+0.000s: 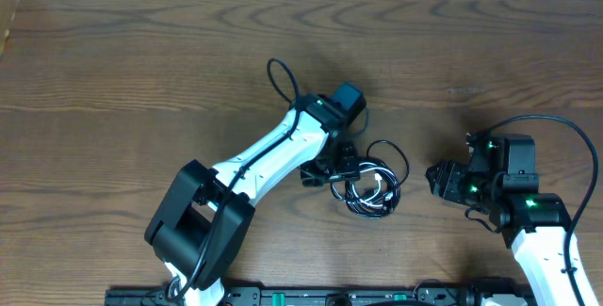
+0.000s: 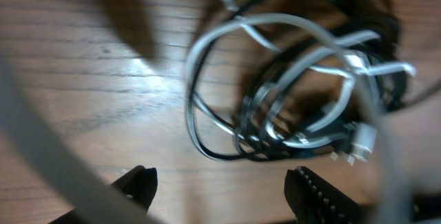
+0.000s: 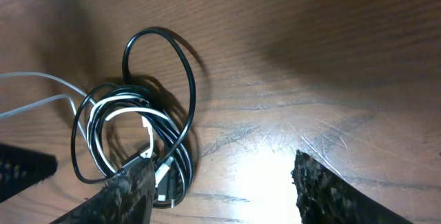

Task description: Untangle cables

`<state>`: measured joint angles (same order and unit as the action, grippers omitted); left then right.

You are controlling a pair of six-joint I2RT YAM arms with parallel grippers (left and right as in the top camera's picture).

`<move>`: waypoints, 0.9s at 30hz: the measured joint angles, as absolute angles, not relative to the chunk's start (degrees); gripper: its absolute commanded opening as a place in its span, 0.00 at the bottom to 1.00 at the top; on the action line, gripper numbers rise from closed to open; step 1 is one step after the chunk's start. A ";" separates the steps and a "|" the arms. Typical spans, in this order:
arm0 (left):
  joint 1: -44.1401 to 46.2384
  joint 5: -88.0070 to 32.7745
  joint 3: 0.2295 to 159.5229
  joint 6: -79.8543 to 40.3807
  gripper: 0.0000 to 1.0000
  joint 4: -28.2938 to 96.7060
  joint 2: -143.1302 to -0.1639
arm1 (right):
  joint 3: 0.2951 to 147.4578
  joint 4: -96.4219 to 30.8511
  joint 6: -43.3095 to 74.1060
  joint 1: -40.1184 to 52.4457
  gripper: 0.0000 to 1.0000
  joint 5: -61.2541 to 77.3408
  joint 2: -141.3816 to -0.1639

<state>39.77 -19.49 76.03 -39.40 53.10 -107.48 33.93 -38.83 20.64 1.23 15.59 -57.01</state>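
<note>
Table (image 1: 113, 71): brown wood with dark wavy grain. White cord (image 3: 124, 111) is plain white and black cord (image 3: 188, 79) plain glossy black. My left arm (image 1: 273, 151) and right arm (image 1: 546, 249) have white shells, black joints and small green lights. My right gripper (image 3: 224, 193): black, woven-pattern fingers. My left gripper (image 2: 224, 189): black, ridged fingers.

The black and white cables (image 3: 138, 141) lay in a looped bundle on the wooden table (image 3: 324, 38). The right claw (image 3: 224, 182) had its fingers far apart, both above the table and clear of the bundle.
</note>
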 measured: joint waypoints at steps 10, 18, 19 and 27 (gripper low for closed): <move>39.77 -15.29 69.80 -46.52 0.54 46.89 -107.48 | 33.93 -39.00 20.64 1.23 0.60 15.59 -57.01; 40.36 -14.22 66.17 -48.07 0.50 42.81 -107.48 | 33.93 -39.00 20.64 1.23 0.59 15.57 -57.01; 40.82 -14.17 66.13 -48.10 0.46 42.37 -107.48 | 33.93 -39.00 20.64 1.23 0.59 15.57 -57.01; 46.02 -13.15 66.13 -48.29 0.19 40.64 -107.48 | 33.93 -39.00 20.67 1.23 0.58 15.57 -57.01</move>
<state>46.02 -13.15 66.13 -48.29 40.64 -107.48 33.93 -39.00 20.67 1.23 15.57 -57.01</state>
